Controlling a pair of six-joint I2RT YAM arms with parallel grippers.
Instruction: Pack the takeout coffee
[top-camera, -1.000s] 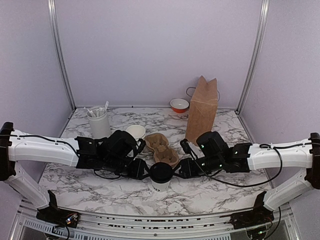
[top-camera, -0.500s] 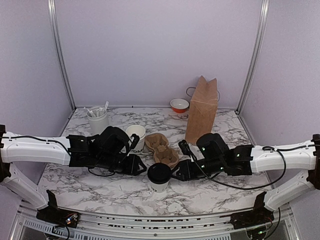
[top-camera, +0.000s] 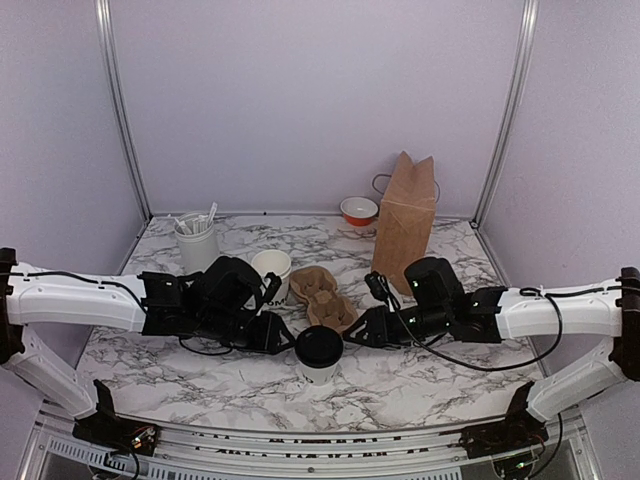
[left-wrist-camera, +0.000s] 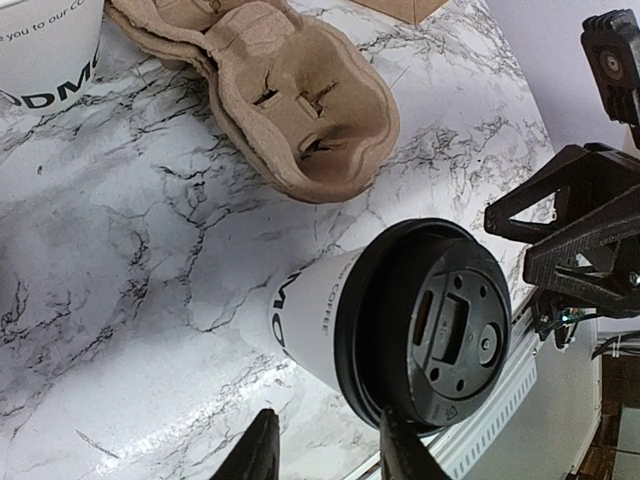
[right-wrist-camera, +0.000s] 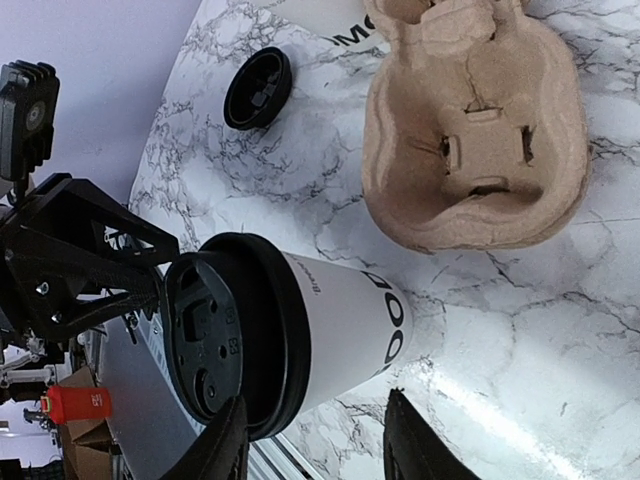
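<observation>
- Top external view: the takeout coffee (top-camera: 320, 352), a white paper cup with a black lid, stands upright on the marble table (top-camera: 430, 385) near its front edge, between the tips of the two arms.
- From the left wrist camera, the left tool (left-wrist-camera: 330, 455) has its two fingers spread apart at the bottom of the picture. The cup's lid and printed side are just ahead of them, and the tool grips nothing.
- From the right wrist camera, the right tool (right-wrist-camera: 315, 445) is partly open, with the cup just ahead of its fingers and nothing held.
- Whether any finger brushes the cup cannot be told.
- A cardboard cup carrier (top-camera: 325, 298) lies just behind the coffee, its pockets facing up.
- A lidless white cup (top-camera: 271, 268) stands just left of the carrier, close to the left arm's wrist.
- A loose black lid (right-wrist-camera: 258, 88) lies flat on the table, well apart from the coffee.
- A white utensil holder (top-camera: 197, 245) stands at the back left.
- A brown paper bag (top-camera: 405, 220) stands upright at the back right, with a red bowl (top-camera: 359, 210) near it by the back wall.
</observation>
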